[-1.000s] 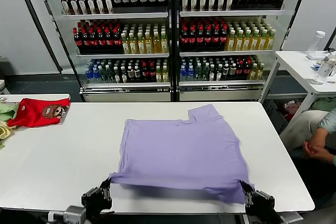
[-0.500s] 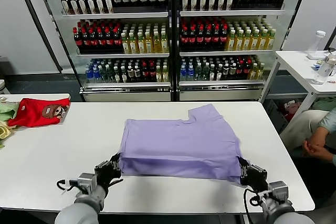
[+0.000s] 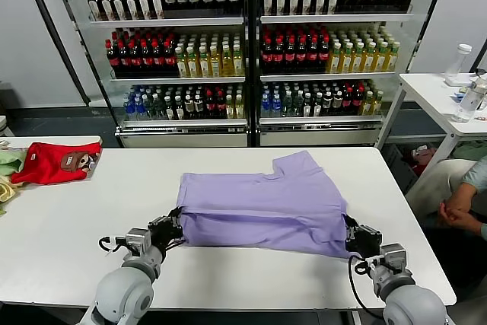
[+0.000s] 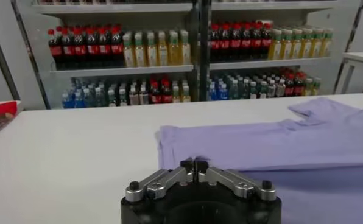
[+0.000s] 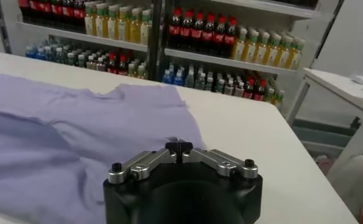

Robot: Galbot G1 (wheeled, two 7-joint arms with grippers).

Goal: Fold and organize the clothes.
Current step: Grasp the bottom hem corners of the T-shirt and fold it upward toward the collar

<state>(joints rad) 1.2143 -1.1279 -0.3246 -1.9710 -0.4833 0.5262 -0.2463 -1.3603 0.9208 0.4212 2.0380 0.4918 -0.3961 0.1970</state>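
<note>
Both grippers carried the T-shirt's (image 3: 266, 203) near hem farther up over its body.
Your left gripper (image 3: 172, 227) and right gripper (image 3: 351, 234) pinched its hem corners tight, keeping the fold straight.

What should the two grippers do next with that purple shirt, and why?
Probably lay the lifted hem down about where it is, then let go. The left gripper and right gripper are each shut on a near corner of the shirt, and the fold reaches only partway over it.
</note>
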